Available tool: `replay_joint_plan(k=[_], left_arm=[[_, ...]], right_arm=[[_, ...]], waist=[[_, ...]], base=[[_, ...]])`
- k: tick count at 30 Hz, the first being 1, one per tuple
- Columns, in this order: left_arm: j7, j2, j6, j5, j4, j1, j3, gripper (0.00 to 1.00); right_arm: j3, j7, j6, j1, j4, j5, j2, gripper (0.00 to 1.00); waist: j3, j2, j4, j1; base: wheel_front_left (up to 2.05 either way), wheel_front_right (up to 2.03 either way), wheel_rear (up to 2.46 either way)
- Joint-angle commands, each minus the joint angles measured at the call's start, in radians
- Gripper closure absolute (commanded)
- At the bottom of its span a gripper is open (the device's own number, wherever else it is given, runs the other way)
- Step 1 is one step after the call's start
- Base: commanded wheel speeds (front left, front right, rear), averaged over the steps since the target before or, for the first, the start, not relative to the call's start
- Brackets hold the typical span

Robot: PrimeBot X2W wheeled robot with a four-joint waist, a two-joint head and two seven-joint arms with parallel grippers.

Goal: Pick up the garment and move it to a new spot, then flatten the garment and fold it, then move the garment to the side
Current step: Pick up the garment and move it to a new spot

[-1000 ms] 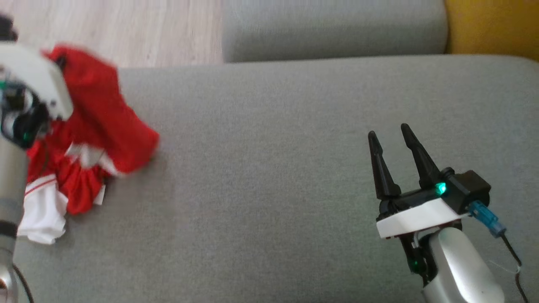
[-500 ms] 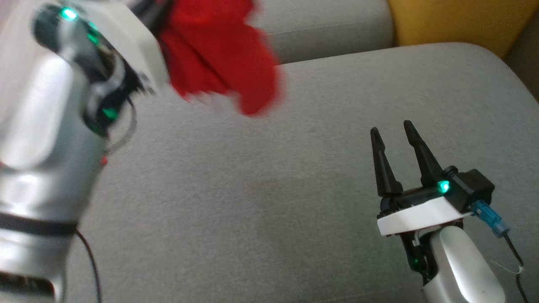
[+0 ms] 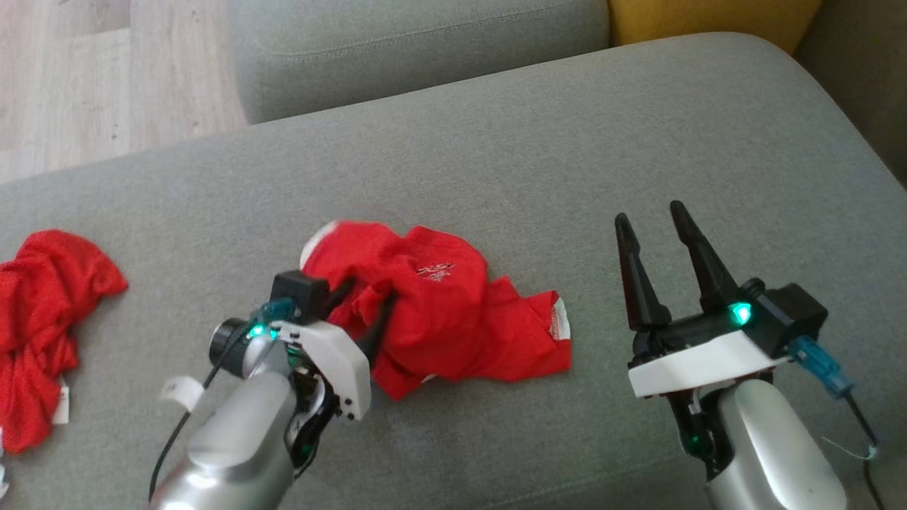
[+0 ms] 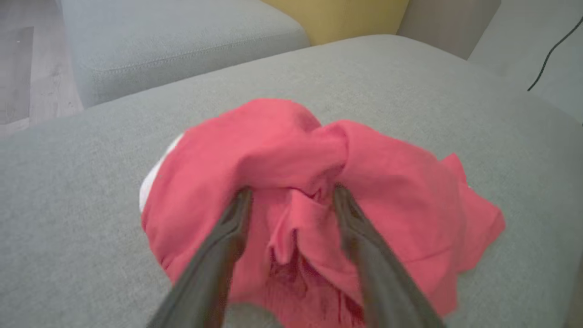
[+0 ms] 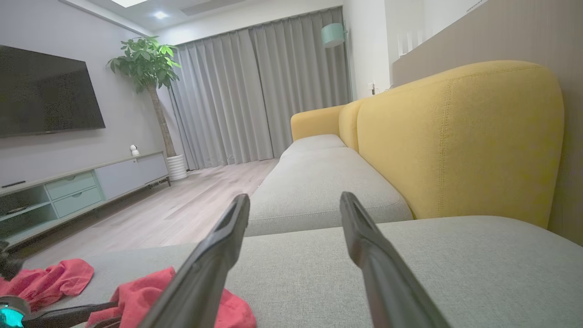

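The garment (image 3: 453,319) is a crumpled red piece with white trim, lying in a heap on the middle of the grey sofa cushion (image 3: 531,142). My left gripper (image 3: 368,292) is at its left side, fingers spread. In the left wrist view the garment (image 4: 401,173) bunches over and between the fingertips of the left gripper (image 4: 292,190), which stands open. My right gripper (image 3: 650,213) hovers open and empty to the right of the garment, apart from it. The right wrist view has the right gripper (image 5: 295,199) open, with the garment (image 5: 136,291) low at the left.
A second red garment (image 3: 42,312) lies bunched at the cushion's left end. Another grey cushion (image 3: 411,42) lies beyond, with wooden floor (image 3: 85,71) to its left. A yellow backrest (image 5: 455,136) borders the far right. Bare cushion lies around the right gripper.
The head camera has shifted. My left arm carried the garment through the air from the left, and the garment now rests mid-cushion with the left fingers spread apart. The right gripper moved along with the camera.
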Motion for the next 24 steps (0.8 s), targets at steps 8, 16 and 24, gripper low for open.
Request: replay_joint_plan(k=[8,16,24], left_arm=[[-0.119,0.033,0.003,0.001,-0.033,-0.118,0.091,0.00],[-0.128,0.157,0.125,0.020,-0.389,0.001,0.289,0.00],[-0.128,0.091,0.275,0.138,-0.725,0.360,0.449,0.00]], right_arm=[[0.005,-0.011,0.008,-0.025,-0.051,0.017,-0.006,0.00],[-0.015,-0.011,0.008,-0.001,-0.066,0.035,-0.007,0.00],[-0.050,-0.011,0.008,0.045,-0.076,0.049,-0.016,0.00]], waist=[[-0.015,0.0000,0.053,0.0000],[-0.029,0.0000,0.100,0.0000],[-0.020,0.0000,0.136,0.0000]], base=[[0.00,0.00,0.00],[0.00,0.00,0.00],[0.00,0.00,0.00]])
